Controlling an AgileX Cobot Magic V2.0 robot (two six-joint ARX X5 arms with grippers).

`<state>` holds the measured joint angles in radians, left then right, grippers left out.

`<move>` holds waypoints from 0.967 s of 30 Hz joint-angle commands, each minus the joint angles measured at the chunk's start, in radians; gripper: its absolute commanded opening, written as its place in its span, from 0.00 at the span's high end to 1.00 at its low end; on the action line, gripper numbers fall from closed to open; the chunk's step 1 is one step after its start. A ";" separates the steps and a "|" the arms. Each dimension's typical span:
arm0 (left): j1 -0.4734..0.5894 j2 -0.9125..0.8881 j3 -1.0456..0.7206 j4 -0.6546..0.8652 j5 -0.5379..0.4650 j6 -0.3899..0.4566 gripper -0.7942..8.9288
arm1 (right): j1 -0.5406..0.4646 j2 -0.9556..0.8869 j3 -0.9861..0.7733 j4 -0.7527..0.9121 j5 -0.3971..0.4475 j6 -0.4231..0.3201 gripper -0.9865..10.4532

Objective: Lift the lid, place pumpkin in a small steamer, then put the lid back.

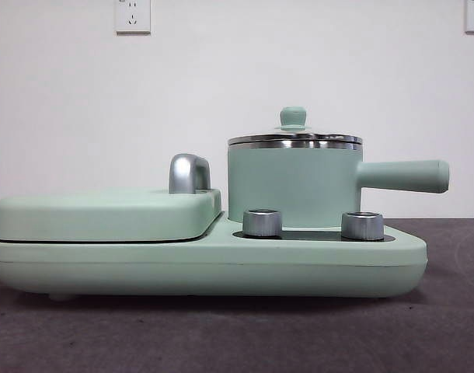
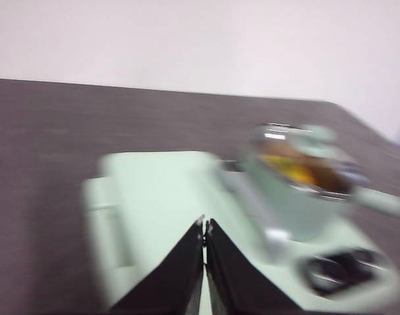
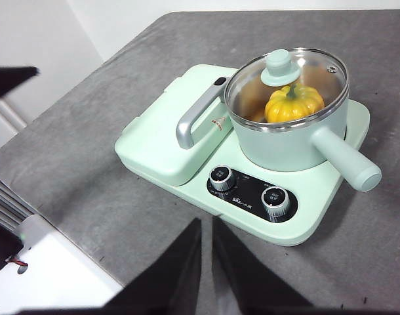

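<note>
The small steamer [image 1: 291,185] stands on the right half of the mint-green cooker base [image 1: 206,264], its long handle pointing right. The glass lid [image 1: 294,137] with its mint knob sits on the steamer's rim. In the right wrist view the lid [image 3: 288,75] covers the steamer [image 3: 288,141], and the yellow-orange pumpkin [image 3: 294,103] lies inside under the glass. My right gripper [image 3: 206,226] is shut and empty, high above the table, short of the cooker. My left gripper [image 2: 204,224] is shut and empty short of the flat grill cover [image 2: 160,190]; its view is blurred, and the steamer [image 2: 298,190] shows in it.
The flat grill cover with a chrome handle [image 1: 189,172] fills the left half of the base. Two steel knobs [image 1: 262,222] [image 1: 362,225] stand at the front. The grey table [image 3: 88,164] ends at a white wall behind; its edge shows in the right wrist view.
</note>
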<state>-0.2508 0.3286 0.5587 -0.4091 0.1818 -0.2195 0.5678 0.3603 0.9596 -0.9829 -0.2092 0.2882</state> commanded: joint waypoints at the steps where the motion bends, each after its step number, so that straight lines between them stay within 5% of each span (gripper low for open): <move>1: 0.105 -0.078 -0.140 0.071 -0.002 0.036 0.91 | 0.006 0.003 0.008 0.010 0.000 -0.008 0.89; 10: 0.218 -0.264 -0.481 0.275 -0.061 0.043 0.91 | 0.006 0.003 0.008 0.011 0.000 -0.009 0.89; 29: 0.236 -0.326 -0.546 0.227 -0.085 0.100 0.91 | 0.006 0.003 0.009 0.011 0.000 -0.009 0.89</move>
<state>-0.0162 0.0044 0.0322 -0.1761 0.1009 -0.1326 0.5678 0.3603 0.9596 -0.9829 -0.2092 0.2882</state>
